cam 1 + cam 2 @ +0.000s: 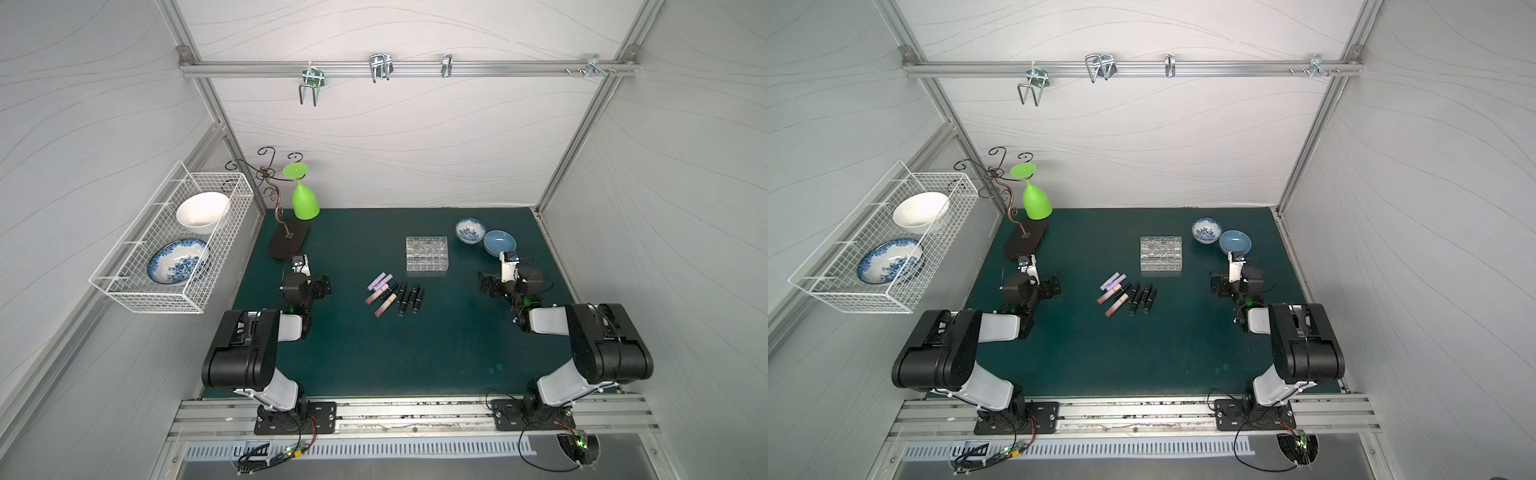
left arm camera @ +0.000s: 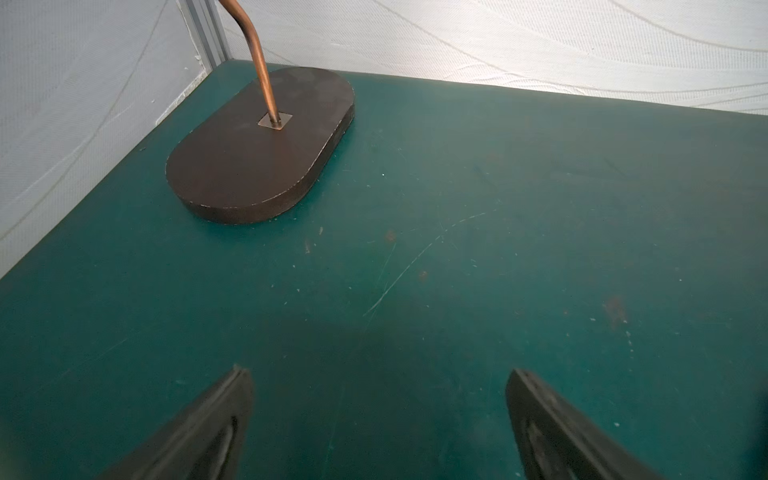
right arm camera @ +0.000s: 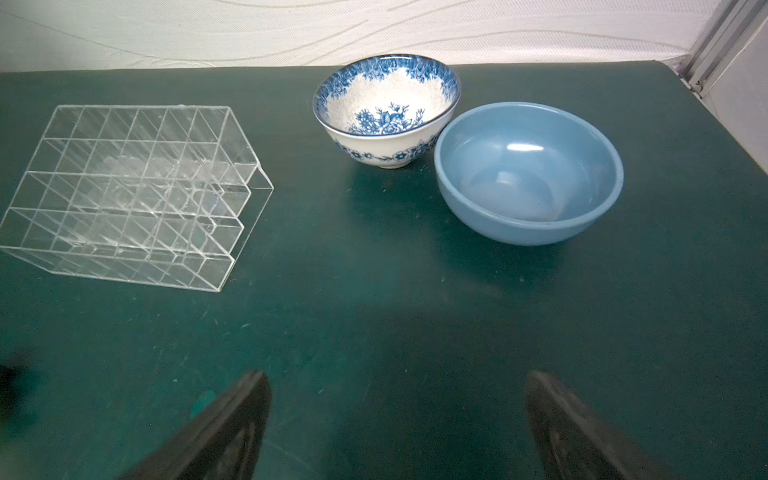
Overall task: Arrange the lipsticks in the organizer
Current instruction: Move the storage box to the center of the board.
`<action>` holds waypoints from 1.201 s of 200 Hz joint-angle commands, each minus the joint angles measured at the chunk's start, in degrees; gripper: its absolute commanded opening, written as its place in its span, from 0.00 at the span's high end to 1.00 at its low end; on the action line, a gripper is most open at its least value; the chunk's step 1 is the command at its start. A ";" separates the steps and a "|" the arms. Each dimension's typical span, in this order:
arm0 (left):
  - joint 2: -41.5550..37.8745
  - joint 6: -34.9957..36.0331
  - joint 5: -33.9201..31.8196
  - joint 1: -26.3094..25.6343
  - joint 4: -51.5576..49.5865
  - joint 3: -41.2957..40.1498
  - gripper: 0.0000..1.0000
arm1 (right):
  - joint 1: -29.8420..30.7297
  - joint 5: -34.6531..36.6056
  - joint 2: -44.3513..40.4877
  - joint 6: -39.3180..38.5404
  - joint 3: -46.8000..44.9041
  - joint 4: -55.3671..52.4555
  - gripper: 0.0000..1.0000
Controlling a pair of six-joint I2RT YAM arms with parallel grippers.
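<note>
**Top views.** In both top views the clear acrylic organizer (image 1: 427, 253) (image 1: 1160, 253) stands on the green mat (image 1: 395, 357). The lipsticks (image 1: 395, 293) (image 1: 1128, 293) lie flat in a loose cluster just on the robot's side of the organizer and slightly to its left. They are two lilac tubes, two pink and several black, all outside its cells. The left arm (image 1: 249, 349) and right arm (image 1: 602, 345) sit folded low, one well to each side of the organizer, touching neither it nor the tubes. Near the organizer's right, a blue-flowered bowl (image 1: 470, 230) and a plain blue bowl (image 1: 499, 243) stand just beside each other. Well to the organizer's left, a green glass (image 1: 305, 201) hangs upside down from a wire stand (image 1: 270, 174) whose dark oval base (image 1: 289, 239) rests on the mat. Farther left, a white wire basket (image 1: 153, 297) on the wall holds a white bowl (image 1: 202, 212) and a blue-patterned dish (image 1: 178, 262).

**Left wrist view.** The left gripper (image 2: 378, 370) hangs over bare mat, jaws spread wide with nothing between them. The stand's base (image 2: 257, 149) lies ahead of it.

**Right wrist view.** The right gripper (image 3: 397, 374) is likewise spread wide and empty above the mat. The organizer (image 3: 124, 195), its cells in stepped tiers, stands apart from the fingertips. The flowered bowl (image 3: 386, 112) and plain blue bowl (image 3: 528, 174) stand near it.
</note>
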 commanded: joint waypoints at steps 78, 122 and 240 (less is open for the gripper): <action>-0.27 -0.29 6.60 2.53 1.89 1.34 0.00 | 0.18 0.04 0.33 0.02 0.87 0.28 0.01; -6.66 -2.08 -3.12 0.74 -6.46 3.24 0.00 | 3.85 8.82 -10.37 0.91 6.69 -20.91 0.01; -9.80 -21.80 27.48 -4.21 -32.56 23.86 0.00 | 5.75 -11.28 -10.44 17.54 30.89 -58.17 0.08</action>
